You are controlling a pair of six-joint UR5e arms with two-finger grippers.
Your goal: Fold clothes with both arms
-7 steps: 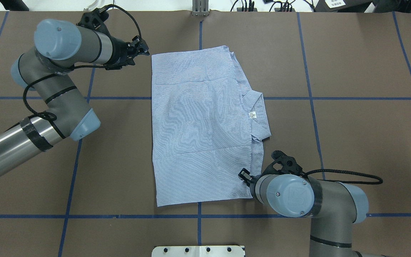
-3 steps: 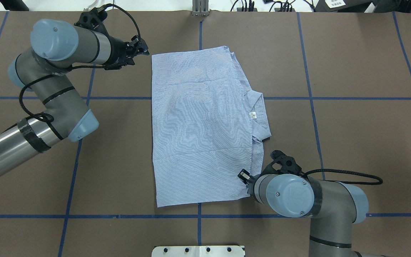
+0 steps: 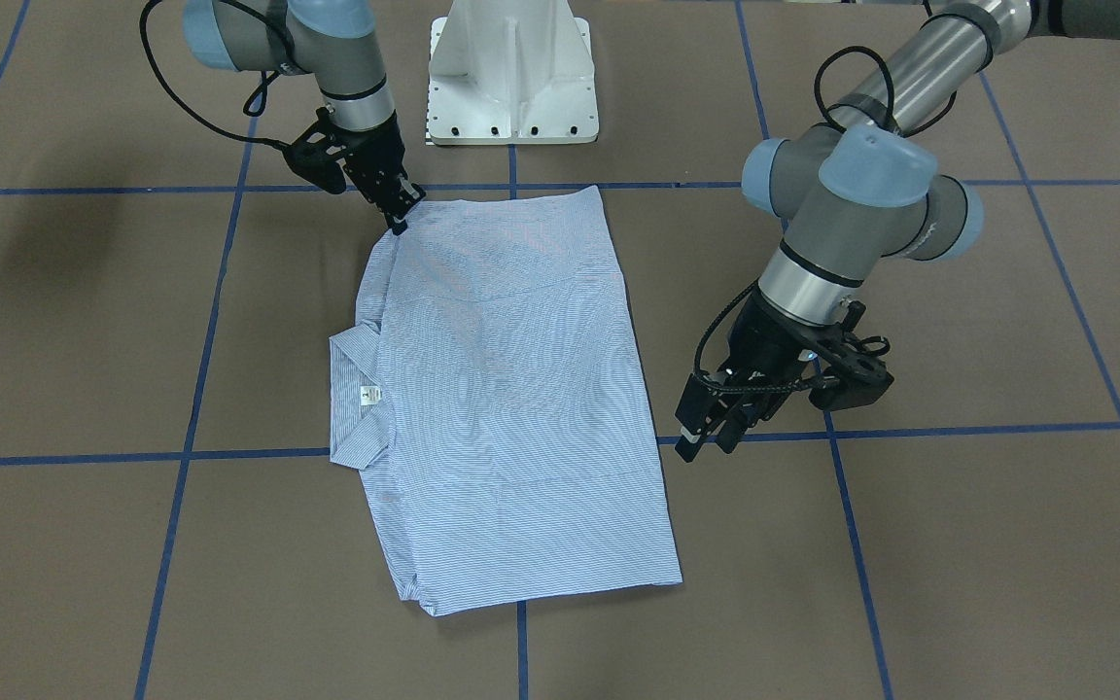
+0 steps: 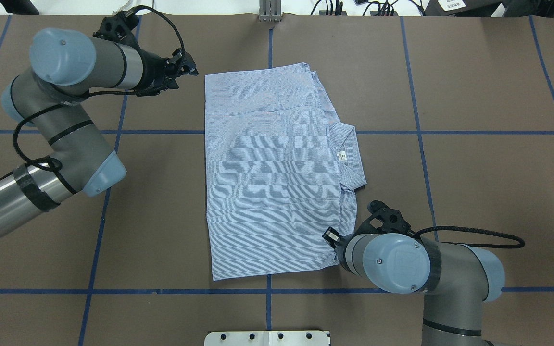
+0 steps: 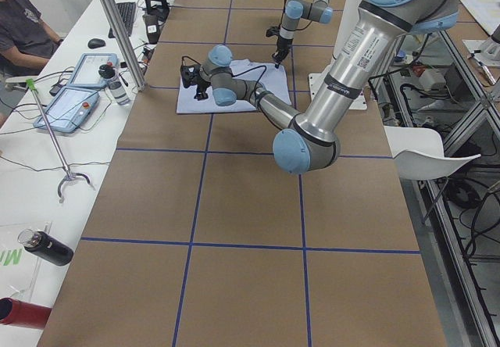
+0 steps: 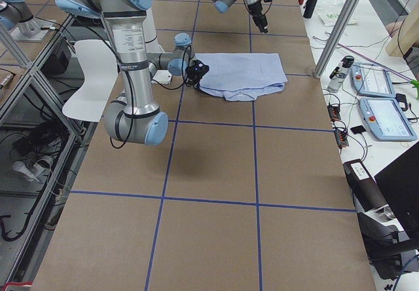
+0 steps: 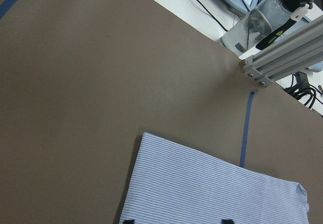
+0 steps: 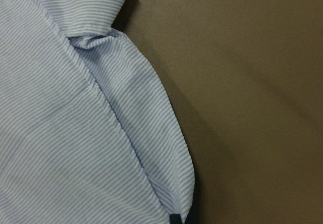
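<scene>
The light blue striped shirt (image 4: 272,173) lies folded into a flat rectangle mid-table, collar and white label (image 4: 340,155) on its right side. It also shows in the front view (image 3: 502,389). My left gripper (image 4: 188,66) is open and empty, just off the shirt's far-left corner. In the front view it hangs to the right of the shirt (image 3: 706,442). Its wrist view shows that corner (image 7: 212,193) between two wide-apart fingertips. My right gripper (image 4: 330,236) sits at the shirt's near-right corner (image 3: 400,222). In its wrist view the fingers (image 8: 181,219) are shut on the shirt's edge (image 8: 60,133).
The white pedestal base (image 3: 511,78) stands at the table's near edge. An aluminium post (image 4: 270,12) and a bottle (image 7: 272,9) stand at the far edge. Operator desks with tablets (image 6: 380,107) line that far side. Blue tape lines (image 4: 421,132) grid the brown table.
My left arm has barely moved, still by the shirt's far-left corner. My right gripper has closed on the shirt's edge. The shirt lies as before.
</scene>
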